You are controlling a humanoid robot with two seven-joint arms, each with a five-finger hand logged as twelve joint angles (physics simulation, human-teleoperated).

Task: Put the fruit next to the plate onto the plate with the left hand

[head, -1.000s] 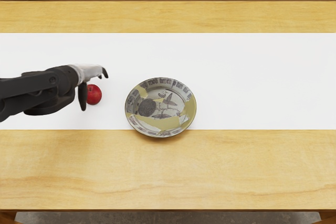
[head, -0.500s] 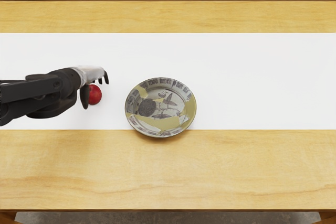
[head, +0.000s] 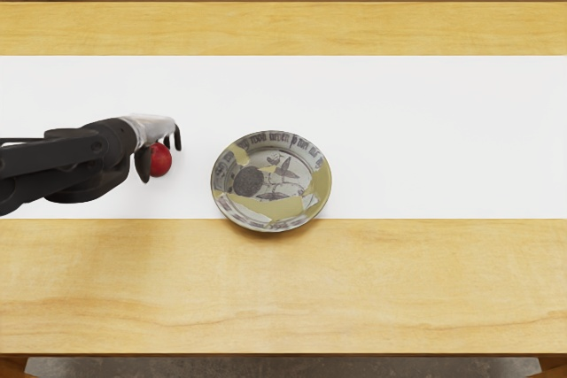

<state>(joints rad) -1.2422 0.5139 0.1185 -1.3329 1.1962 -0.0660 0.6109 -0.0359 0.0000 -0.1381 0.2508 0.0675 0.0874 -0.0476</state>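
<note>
Left of the plate point(head: 266, 223), close but apart, the fruit point(head: 161, 161) sits on the white strip. The left hand point(head: 151, 136) curls its fingers around it from above. The plate lies to the hand's right.

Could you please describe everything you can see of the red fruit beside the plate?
The red fruit is small, round and glossy. It is over the table's white strip, left of the patterned plate and apart from it. The left robot hand grips it: fingers curl over its top, the thumb presses its left side, hiding part of it. Whether it is lifted cannot be told.
</note>
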